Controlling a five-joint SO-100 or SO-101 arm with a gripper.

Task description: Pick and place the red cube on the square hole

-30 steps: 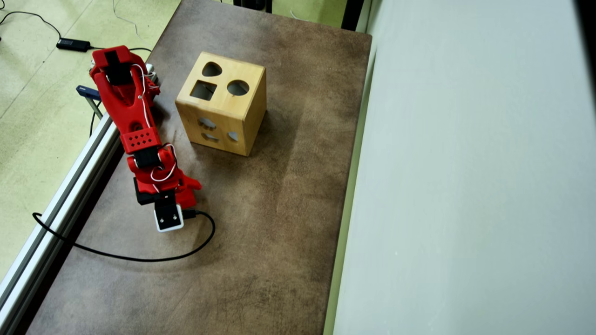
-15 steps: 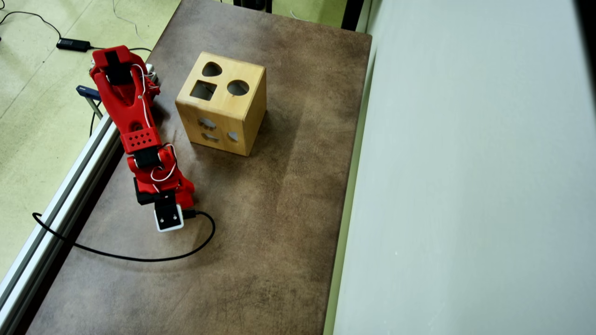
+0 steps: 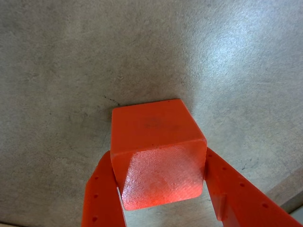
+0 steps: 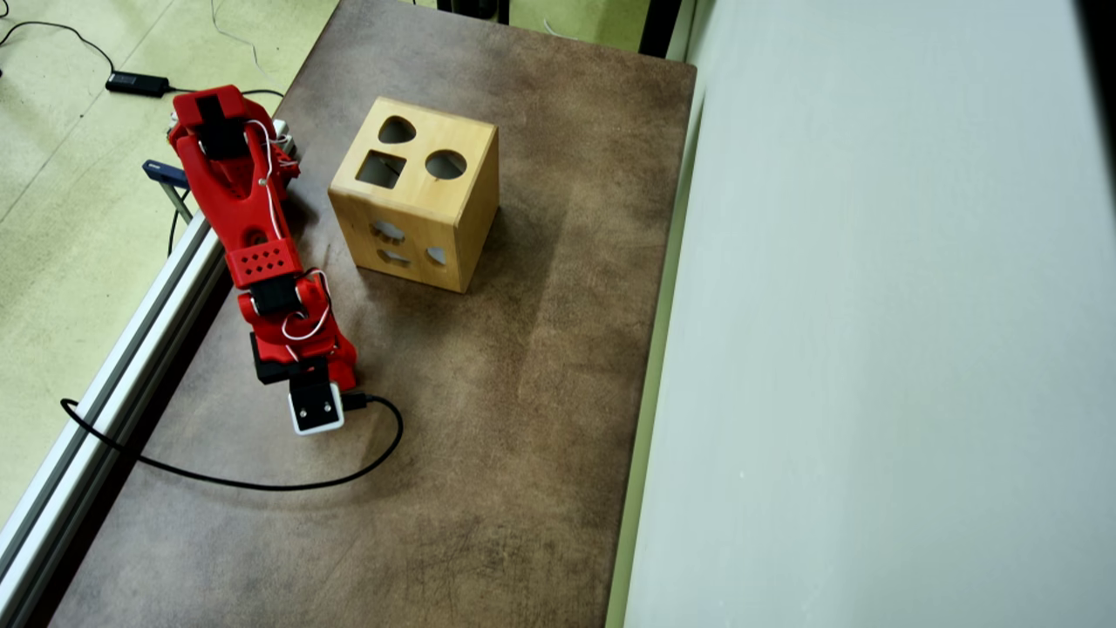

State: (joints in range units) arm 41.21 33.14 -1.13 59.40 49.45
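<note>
Pinching the red cube (image 3: 158, 156) from both sides, the end effector (image 3: 163, 198) had its two red fingers (image 3: 102, 194) pressed against the cube's left and right faces in the wrist view. The cube sat between them over the mottled brown tabletop (image 3: 61, 71); whether it rested on that surface or hung just clear of it could not be told. In the overhead view the cube itself was hidden beneath the arm (image 4: 253, 227) and its white wrist camera (image 4: 315, 406).

By that reading, the grasp looked done or nearly so, while the lift, the carry and the drop all remained. The square hole (image 4: 381, 169) lay empty on the top face of the wooden box (image 4: 418, 196), beside a round hole (image 4: 445, 164) and a heart-like hole (image 4: 397, 131).

As for room, the box stood well apart from the wrist, toward the top of the overhead view, with bare tabletop between them. The arm worked near the tabletop's left edge, where an aluminium rail (image 4: 122, 349) ran alongside, and a black cable (image 4: 261, 480) looped from the camera across the surface just below the wrist. The cube would need raising above the box's top edge before swinging across. A pale wall (image 4: 872, 349) bordered the right side, far from the likely path.
</note>
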